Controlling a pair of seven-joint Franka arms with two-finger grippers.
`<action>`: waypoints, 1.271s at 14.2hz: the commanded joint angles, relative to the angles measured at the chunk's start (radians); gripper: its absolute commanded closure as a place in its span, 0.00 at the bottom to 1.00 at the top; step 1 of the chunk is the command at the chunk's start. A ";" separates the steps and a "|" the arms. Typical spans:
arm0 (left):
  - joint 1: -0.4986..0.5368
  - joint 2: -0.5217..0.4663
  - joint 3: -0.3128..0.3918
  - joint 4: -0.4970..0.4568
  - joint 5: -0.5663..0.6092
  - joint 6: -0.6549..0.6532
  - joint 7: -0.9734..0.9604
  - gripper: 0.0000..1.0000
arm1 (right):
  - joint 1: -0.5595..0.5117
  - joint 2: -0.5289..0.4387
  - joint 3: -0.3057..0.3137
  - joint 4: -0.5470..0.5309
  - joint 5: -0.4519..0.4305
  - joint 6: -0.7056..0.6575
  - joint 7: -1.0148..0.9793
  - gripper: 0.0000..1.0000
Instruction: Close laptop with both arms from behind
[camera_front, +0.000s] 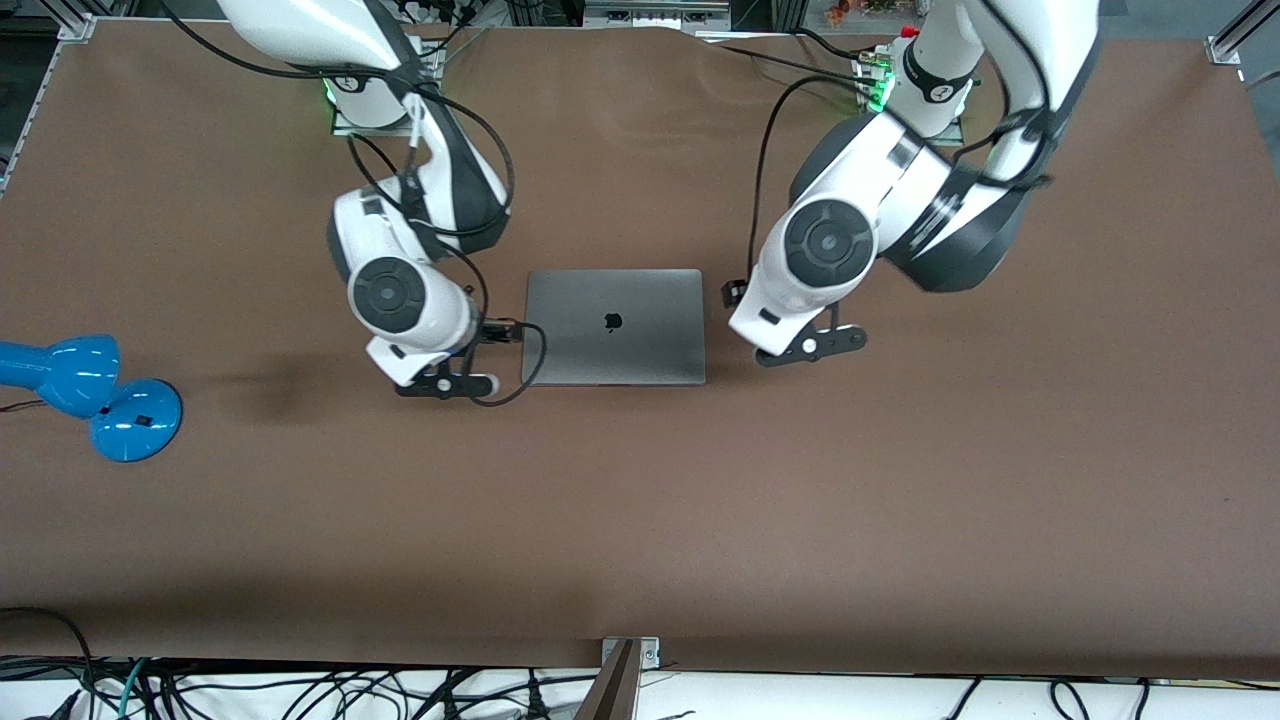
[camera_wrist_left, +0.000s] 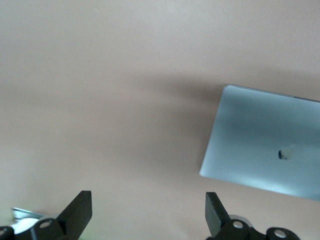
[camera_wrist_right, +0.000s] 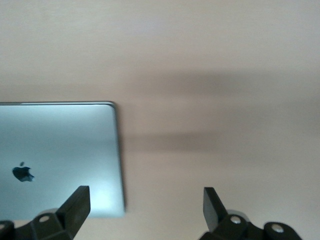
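Observation:
The space-grey laptop (camera_front: 640, 345) lies shut and flat on the brown table, lid up with the dark apple logo showing. It also shows in the left wrist view (camera_wrist_left: 260, 140) and the right wrist view (camera_wrist_right: 65, 145). My right gripper (camera_front: 432, 352) hangs over the table beside the laptop's edge toward the right arm's end; its jaws are wide open and empty in its wrist view (camera_wrist_right: 142, 210). My left gripper (camera_front: 792, 322) hangs over the table beside the laptop's edge toward the left arm's end, also open and empty (camera_wrist_left: 148, 212). In the front view both wrists hide the fingers.
A blue desk lamp (camera_front: 95, 390) lies at the right arm's end of the table. A black cable (camera_front: 530, 365) loops from the right wrist over the laptop's corner. Cables hang along the table's front edge (camera_front: 300, 690).

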 joint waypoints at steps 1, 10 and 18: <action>0.003 -0.141 0.062 -0.083 -0.010 -0.018 0.076 0.00 | 0.001 -0.064 -0.081 -0.017 0.001 -0.092 -0.015 0.00; -0.004 -0.532 0.375 -0.485 -0.062 0.129 0.518 0.00 | -0.014 -0.084 -0.328 0.090 0.006 -0.310 -0.256 0.00; 0.147 -0.638 0.382 -0.547 -0.104 0.163 0.865 0.00 | -0.324 -0.272 -0.177 0.071 -0.058 -0.287 -0.547 0.00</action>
